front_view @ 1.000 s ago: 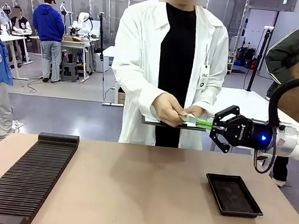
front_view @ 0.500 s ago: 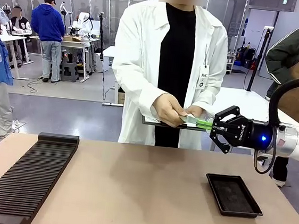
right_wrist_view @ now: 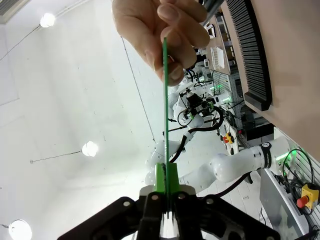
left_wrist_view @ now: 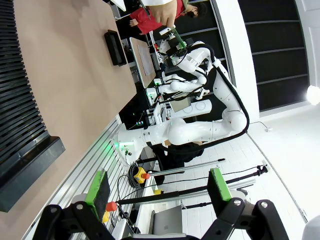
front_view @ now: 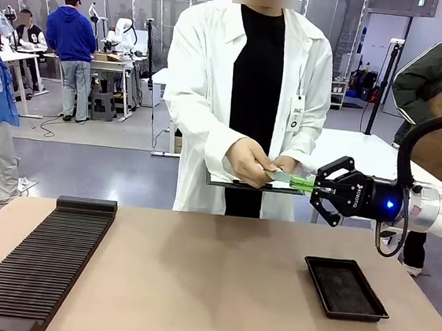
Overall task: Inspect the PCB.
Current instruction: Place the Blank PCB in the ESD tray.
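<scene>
The PCB (front_view: 285,176) is a thin green board held flat above the table's far edge. My right gripper (front_view: 314,186) is shut on its right end, and a person's hand (front_view: 249,162) pinches its left end. In the right wrist view the PCB (right_wrist_view: 165,100) shows edge-on as a thin green line. It rises from my shut green pads (right_wrist_view: 161,176) to the person's fingers (right_wrist_view: 160,35). In the left wrist view my left gripper (left_wrist_view: 157,186) is open with nothing between its green pads (left_wrist_view: 98,187), tilted away from the table.
A black rectangular tray (front_view: 345,288) lies on the table at the right. A long black slotted rack (front_view: 36,265) runs along the left side. The person in a white coat also holds a dark clipboard (front_view: 231,183) under the PCB. Bare table lies between rack and tray.
The person's body has shifted slightly to the left. My right gripper and the PCB have stayed in place.
</scene>
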{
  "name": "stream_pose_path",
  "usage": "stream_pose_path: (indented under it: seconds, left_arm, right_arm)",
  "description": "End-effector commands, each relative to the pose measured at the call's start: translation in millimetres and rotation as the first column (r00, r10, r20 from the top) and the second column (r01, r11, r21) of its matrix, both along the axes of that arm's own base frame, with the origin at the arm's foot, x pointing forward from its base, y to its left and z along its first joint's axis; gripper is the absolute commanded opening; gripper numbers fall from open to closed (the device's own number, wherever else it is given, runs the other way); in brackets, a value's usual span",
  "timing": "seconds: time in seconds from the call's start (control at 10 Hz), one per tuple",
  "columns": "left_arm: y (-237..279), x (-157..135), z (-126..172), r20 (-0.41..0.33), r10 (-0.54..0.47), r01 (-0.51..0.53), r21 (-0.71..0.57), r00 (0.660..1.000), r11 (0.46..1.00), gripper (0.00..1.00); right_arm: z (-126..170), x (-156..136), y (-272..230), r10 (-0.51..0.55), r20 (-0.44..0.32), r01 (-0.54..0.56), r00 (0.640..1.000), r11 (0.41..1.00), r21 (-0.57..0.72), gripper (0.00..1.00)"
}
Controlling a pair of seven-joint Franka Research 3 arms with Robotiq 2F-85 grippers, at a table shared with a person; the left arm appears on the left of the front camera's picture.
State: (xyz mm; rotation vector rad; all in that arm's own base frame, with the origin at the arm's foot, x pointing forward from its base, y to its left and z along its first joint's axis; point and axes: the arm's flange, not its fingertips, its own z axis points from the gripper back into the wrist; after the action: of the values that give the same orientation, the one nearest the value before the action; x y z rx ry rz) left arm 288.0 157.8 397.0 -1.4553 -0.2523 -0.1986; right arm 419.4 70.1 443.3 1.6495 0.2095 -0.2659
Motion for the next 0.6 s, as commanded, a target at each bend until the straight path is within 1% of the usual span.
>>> stream_pose_path:
  seconds: [0.0, 0.5]
  left_arm:
    - [-0.1, -1.5, 4.0, -0.004, -0.001, 0.001, 0.008, 1.000, 1.000, 1.00]
    - [-0.1, -1.5, 4.0, -0.004, -0.001, 0.001, 0.008, 1.000, 1.000, 1.00]
  right_arm:
    - [1.6, 0.4, 0.5, 0.000, 0.003, 0.000, 1.000, 1.000, 0.002, 0.00]
    - [1.6, 0.4, 0.5, 0.000, 0.003, 0.000, 1.000, 1.000, 0.002, 0.00]
